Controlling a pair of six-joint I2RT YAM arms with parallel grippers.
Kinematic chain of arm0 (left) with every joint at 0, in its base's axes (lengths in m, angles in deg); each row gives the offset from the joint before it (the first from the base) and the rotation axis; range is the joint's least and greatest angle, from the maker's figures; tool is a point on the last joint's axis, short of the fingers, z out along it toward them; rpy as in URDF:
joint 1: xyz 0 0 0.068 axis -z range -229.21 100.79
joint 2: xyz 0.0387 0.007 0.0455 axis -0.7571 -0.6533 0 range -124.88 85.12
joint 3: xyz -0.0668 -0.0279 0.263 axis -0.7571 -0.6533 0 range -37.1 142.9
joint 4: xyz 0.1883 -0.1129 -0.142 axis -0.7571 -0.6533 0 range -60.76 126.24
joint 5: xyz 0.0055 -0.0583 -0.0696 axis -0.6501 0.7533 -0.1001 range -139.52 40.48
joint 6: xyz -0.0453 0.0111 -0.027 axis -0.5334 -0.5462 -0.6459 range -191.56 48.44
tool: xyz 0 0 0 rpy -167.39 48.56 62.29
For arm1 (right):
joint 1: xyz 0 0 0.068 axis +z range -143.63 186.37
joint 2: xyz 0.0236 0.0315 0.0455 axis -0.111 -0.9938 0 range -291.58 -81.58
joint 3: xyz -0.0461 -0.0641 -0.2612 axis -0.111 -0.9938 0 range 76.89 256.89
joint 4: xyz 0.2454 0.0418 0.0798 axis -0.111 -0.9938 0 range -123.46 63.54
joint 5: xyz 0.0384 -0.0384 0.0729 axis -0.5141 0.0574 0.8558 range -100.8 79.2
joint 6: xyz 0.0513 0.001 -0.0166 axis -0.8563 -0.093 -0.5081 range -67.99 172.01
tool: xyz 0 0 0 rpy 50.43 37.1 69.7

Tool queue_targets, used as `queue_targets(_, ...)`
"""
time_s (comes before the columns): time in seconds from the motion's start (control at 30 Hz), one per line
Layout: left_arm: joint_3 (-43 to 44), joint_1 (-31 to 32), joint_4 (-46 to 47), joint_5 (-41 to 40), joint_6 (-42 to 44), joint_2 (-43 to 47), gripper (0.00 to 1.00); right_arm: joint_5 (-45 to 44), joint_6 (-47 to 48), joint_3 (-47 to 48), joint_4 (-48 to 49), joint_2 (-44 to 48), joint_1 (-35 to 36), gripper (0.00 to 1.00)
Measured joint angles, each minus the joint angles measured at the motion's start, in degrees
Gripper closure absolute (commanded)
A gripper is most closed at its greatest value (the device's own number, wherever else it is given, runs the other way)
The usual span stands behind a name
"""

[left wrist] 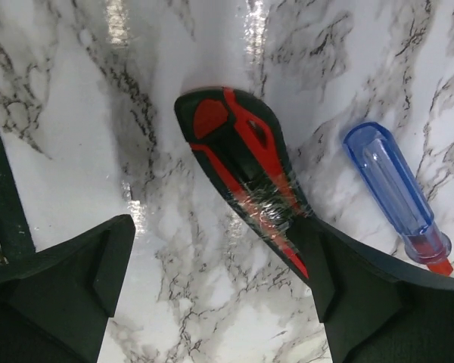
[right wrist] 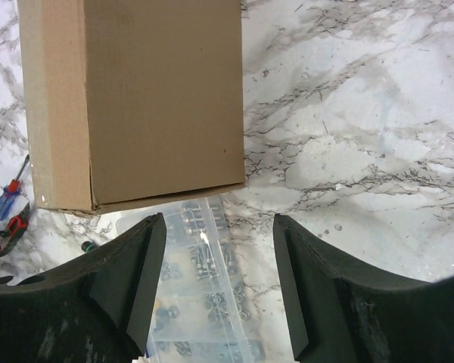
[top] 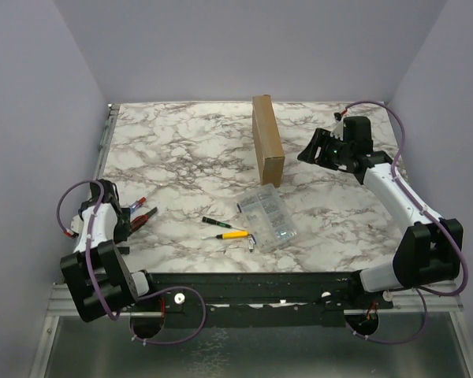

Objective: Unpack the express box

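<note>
The express box (top: 267, 139) is a plain brown cardboard box standing on its long edge at the back middle of the table, closed. It fills the upper left of the right wrist view (right wrist: 151, 98). My right gripper (top: 305, 153) is open and empty, to the right of the box and apart from it (right wrist: 219, 280). A clear plastic case of small parts (top: 268, 218) lies in front of the box and shows between the right fingers (right wrist: 200, 302). My left gripper (top: 124, 221) is open at the near left (left wrist: 219, 295), over hand tools.
A red-and-black tool handle (left wrist: 238, 162) and a blue-handled screwdriver (left wrist: 393, 185) lie by the left fingers; the right finger (left wrist: 378, 302) overlaps the red tool's end. A yellow-handled screwdriver (top: 235, 235) and a small dark screwdriver (top: 213, 222) lie left of the case.
</note>
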Motion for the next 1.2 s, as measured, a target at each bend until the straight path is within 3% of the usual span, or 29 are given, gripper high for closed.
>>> queue_targets(0.33,-0.1,-2.1,6.7,2.8,0.7,-4.7,0.02,-1.0,0.0,0.0,0.0,-0.2,0.0,0.33)
queue_targets(0.5,0.1,-2.3,6.4,2.9,1.2,-5.6,0.25,-1.2,0.3,0.0,-0.2,-1.4,0.0,0.33)
queue_targets(0.7,-0.6,-2.4,5.5,3.0,2.4,-5.2,0.44,-1.4,0.4,0.0,-0.3,-1.6,0.0,0.33)
queue_targets(0.83,-2.3,-2.0,5.7,3.0,3.1,-3.0,0.51,-2.3,0.4,0.0,-0.6,-1.4,0.0,0.33)
queue_targets(0.97,-3.8,0.7,6.9,2.2,3.1,-0.7,0.63,-3.1,0.4,0.0,-1.5,0.0,0.0,0.33)
queue_targets(1.07,-4.2,3.6,7.9,2.3,2.7,0.2,0.79,-4.2,0.7,0.1,-2.6,1.0,0.0,0.33)
queue_targets(1.2,-4.4,8.3,10.5,3.5,1.6,0.6,0.82,-5.7,1.4,0.1,-3.9,1.5,0.0,0.33)
